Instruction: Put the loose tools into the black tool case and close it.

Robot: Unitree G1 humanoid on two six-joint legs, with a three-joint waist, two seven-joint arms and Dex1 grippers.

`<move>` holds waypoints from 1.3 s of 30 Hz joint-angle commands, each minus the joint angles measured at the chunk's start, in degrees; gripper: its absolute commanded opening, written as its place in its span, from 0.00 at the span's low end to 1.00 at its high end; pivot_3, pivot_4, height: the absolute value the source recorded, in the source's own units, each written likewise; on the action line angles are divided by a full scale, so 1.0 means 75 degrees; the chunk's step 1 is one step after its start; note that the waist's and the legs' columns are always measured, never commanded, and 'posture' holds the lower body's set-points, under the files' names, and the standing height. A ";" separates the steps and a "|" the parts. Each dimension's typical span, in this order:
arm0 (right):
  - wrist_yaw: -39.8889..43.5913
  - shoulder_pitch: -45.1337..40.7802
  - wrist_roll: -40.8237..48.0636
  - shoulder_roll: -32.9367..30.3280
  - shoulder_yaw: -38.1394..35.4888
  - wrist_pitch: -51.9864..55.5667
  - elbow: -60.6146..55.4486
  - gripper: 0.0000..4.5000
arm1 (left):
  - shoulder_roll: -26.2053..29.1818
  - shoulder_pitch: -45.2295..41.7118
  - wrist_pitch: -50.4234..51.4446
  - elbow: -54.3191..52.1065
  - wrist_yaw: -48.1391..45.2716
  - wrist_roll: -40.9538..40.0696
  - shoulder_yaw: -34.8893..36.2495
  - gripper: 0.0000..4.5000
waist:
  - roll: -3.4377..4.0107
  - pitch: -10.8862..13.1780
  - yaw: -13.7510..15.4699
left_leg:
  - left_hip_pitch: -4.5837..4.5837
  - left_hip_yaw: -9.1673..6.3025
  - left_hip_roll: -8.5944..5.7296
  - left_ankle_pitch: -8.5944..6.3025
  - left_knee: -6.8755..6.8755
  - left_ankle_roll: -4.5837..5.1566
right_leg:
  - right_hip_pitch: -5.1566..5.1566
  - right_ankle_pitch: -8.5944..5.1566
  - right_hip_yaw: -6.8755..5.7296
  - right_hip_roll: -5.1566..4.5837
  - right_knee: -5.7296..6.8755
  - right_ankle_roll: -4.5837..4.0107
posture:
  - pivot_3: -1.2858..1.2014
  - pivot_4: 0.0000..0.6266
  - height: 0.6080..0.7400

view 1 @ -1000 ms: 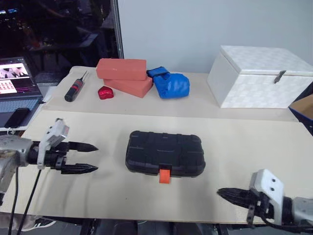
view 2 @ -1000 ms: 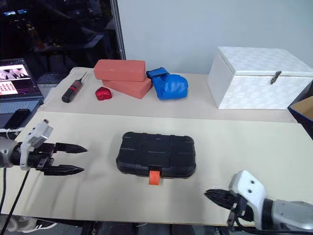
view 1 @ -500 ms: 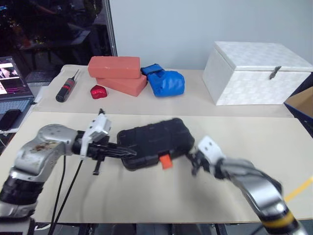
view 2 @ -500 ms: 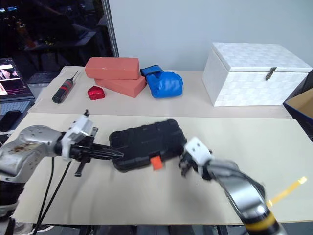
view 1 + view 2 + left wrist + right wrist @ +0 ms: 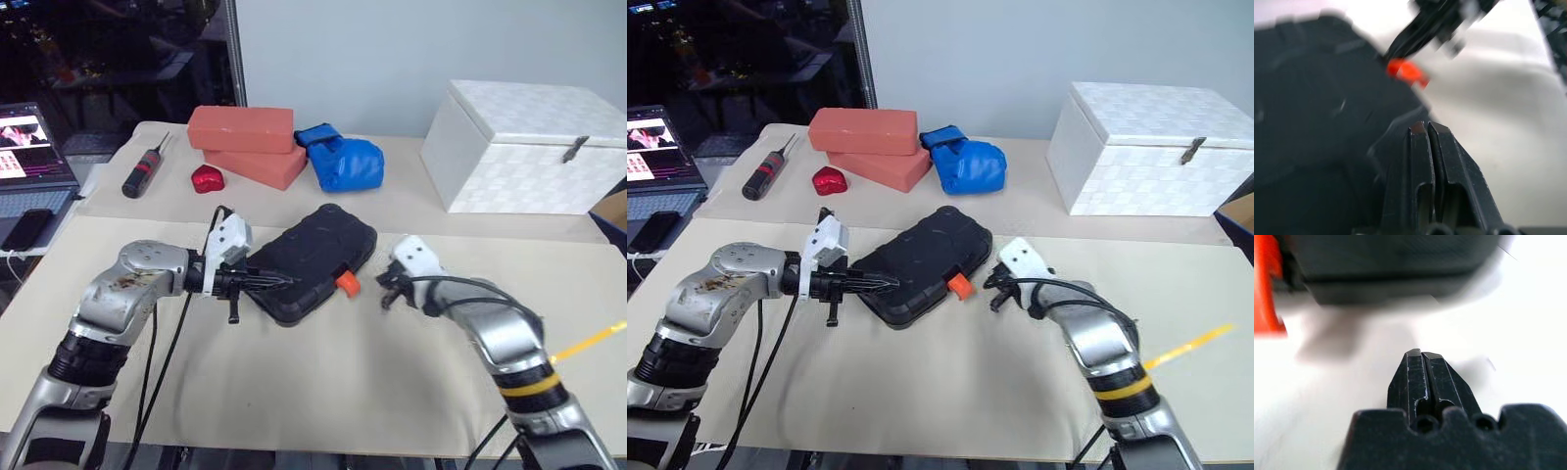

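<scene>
Case (image 5: 312, 260), black and shut, is lying skewed on the worktop (image 5: 294, 392) between both grippers. Left gripper (image 5: 290, 282) is touching its near edge, fingers closed; right gripper (image 5: 989, 285) is sitting just beside the orange latch (image 5: 346, 283), fingers closed.

Matt ribbed plastic tool case (image 5: 312, 260), glossy orange latch (image 5: 346, 283)

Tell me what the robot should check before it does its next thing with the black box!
1. Black tool case lid shut flat: ok.
2. Orange latch fastened: cannot tell.
3. Left gripper shut, tips at the case's near corner: ok.
4. Right gripper shut, beside the latch, apart from it: ok.
5. Case square to the table edge: not ok, it lies turned.
6. Loose tools inside: cannot tell.
</scene>
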 commanded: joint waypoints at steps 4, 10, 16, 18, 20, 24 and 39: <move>-0.0239 0.0203 0.1019 0.0633 -0.0302 0.1613 -0.1888 0.00 | -0.0069 -0.0138 -0.0109 0.0158 -0.0028 0.0563 -0.0420 0.03 | 0.0001 -0.0002 -0.0074 | 0.0049 -0.0002 0.0011 0.0002 0.0002 -0.0002 | 0.0029 -0.0027 0.0000 0.0012 0.0013 0.0031 | 0.52 0.24 1.00; -0.0721 0.0002 0.0930 0.1145 0.0197 0.1633 -0.1549 0.00 | -0.0177 -0.0263 -0.0177 0.0366 -0.0110 0.0721 -0.0439 0.03 | 0.0003 -0.0004 -0.0116 | 0.0070 0.0000 0.0010 0.0015 0.0007 -0.0013 | 0.0054 -0.0038 0.0001 0.0005 0.0010 -0.0026 | 0.52 0.24 1.00; -0.0901 -0.0204 0.0760 0.1137 0.0613 0.1279 -0.0905 0.00 | -0.0197 -0.0205 -0.0259 0.0429 -0.0128 0.0780 -0.0424 0.03 | 0.0004 -0.0004 -0.0110 | 0.0057 0.0000 0.0009 0.0016 0.0006 -0.0012 | 0.0048 -0.0023 0.0001 0.0005 0.0008 0.0028 | 0.52 0.24 1.00; -0.0922 -0.0314 0.0722 0.1214 0.0709 0.1134 -0.0671 0.00 | -0.0207 -0.0168 -0.0273 0.0425 -0.0112 0.0789 -0.0420 0.03 | 0.0004 -0.0004 -0.0115 | 0.0056 0.0000 0.0009 0.0016 0.0005 -0.0012 | 0.0046 -0.0021 0.0001 0.0006 0.0009 0.0032 | 0.52 0.24 1.00; -0.0945 -0.0426 0.0715 0.1305 0.0793 0.0995 -0.0471 0.00 | -0.0209 -0.0133 -0.0277 0.0412 -0.0103 0.0797 -0.0410 0.03 | 0.0004 -0.0004 -0.0124 | 0.0057 0.0000 0.0009 0.0016 0.0006 -0.0012 | 0.0046 -0.0021 0.0001 0.0006 0.0010 0.0032 | 0.52 0.24 1.00; -0.0956 -0.0561 0.0674 0.1452 0.0924 0.0679 -0.0139 0.00 | -0.0214 -0.0079 -0.0288 0.0400 -0.0078 0.0819 -0.0392 0.03 | 0.0004 -0.0004 -0.0141 | 0.0061 0.0000 0.0009 0.0017 0.0006 -0.0011 | 0.0048 -0.0022 0.0001 0.0006 0.0011 0.0027 | 0.52 0.24 1.00; -0.1034 -0.0946 0.0501 0.1953 0.0958 -0.0119 0.0542 0.00 | -0.0248 0.0112 -0.0393 0.0415 0.0007 0.0857 -0.0401 0.03 | 0.0006 -0.0005 -0.0163 | 0.0065 0.0000 0.0011 0.0017 0.0006 -0.0011 | 0.0048 -0.0019 0.0002 0.0007 0.0015 0.0028 | 0.52 0.24 1.00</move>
